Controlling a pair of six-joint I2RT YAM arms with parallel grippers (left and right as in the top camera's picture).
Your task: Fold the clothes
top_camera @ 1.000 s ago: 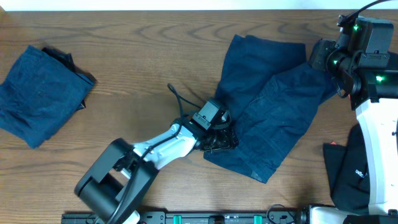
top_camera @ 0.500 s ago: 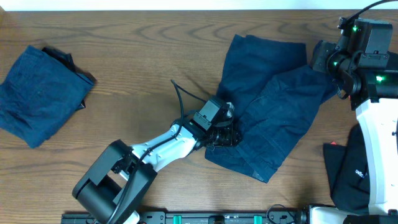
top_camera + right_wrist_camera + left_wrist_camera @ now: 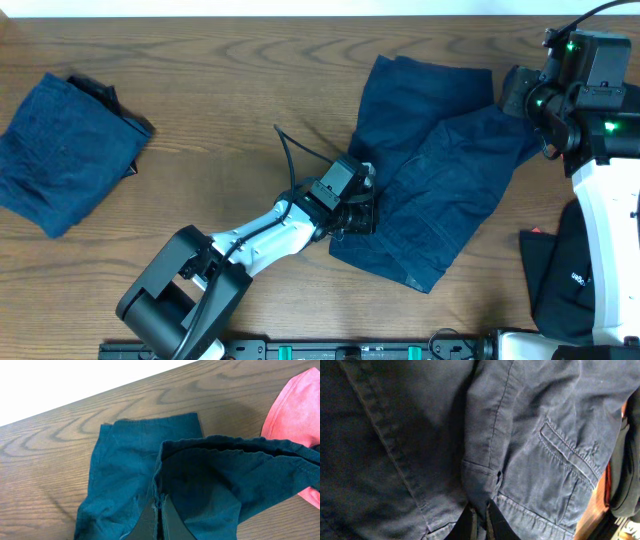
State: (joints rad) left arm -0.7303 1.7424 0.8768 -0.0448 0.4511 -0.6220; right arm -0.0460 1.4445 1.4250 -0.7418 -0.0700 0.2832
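From above, the navy shorts are lying partly on the tabletop, right of centre and running toward the far right corner, with their far right end held up in the air. The left arm is stretching in from the near edge, with the left fingers sitting on the shorts' left hem. The right fingers are sitting at the shorts' far right end. A folded navy garment is lying by the left edge, with a black garment poking out from under it.

Left wrist cam: the left fingers are clenched on a fold of the shorts, right by a seam.

Right wrist cam: the right fingers are pinching the shorts' edge, and a red garment is showing just behind that cloth.
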